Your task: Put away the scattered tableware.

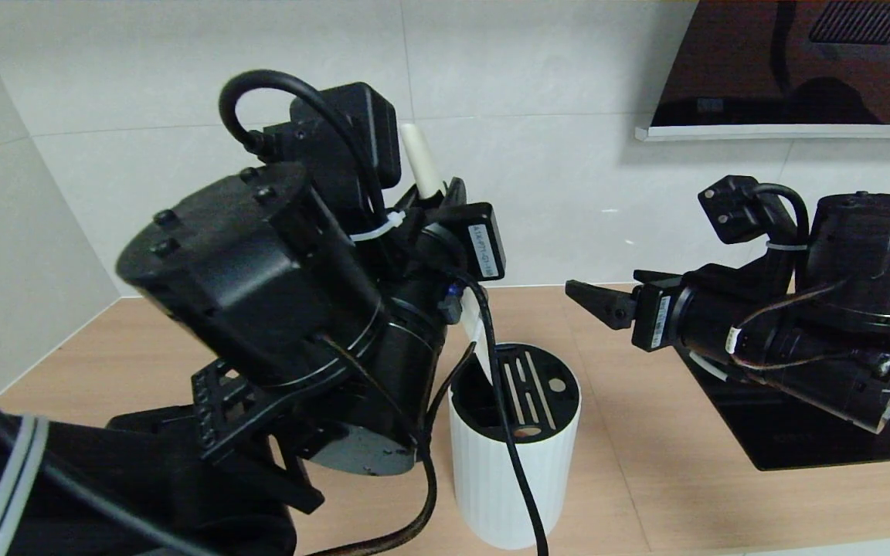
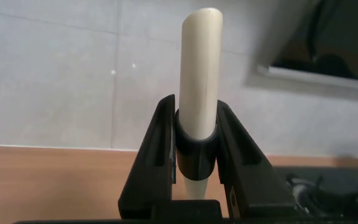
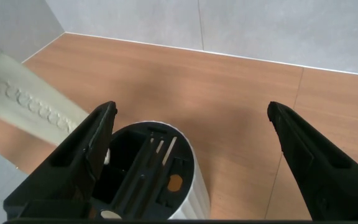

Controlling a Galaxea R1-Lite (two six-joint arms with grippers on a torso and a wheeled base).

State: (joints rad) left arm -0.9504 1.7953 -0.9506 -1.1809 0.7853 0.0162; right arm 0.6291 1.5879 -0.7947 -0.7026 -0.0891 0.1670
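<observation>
White tiles are backing a wooden counter [image 1: 646,463] in the head view, and a white holder [image 1: 484,479] with a slotted black lid is standing near the front edge, not far from a black cooktop [image 1: 769,444]. The left gripper [image 1: 439,202] is hanging above the holder and clamping a cream-handled utensil [image 1: 422,158]. The utensil is tilting, with its lower end dipping toward the lid. The right gripper [image 1: 596,301] is hovering off to the side above the counter, carrying nothing.

Left wrist view: the fingers are pinching tight around a dark collar on the handle, which is sticking up past them.

Right wrist view: the jaws are sitting wide apart over the holder. A pale embossed strip, probably that same utensil, is slanting toward the lid's open compartment.

So I'm guessing it's mid-insertion. The next move is probably calling for lowering it into that opening and then letting go. I can't tell whether the tip is inside yet.
</observation>
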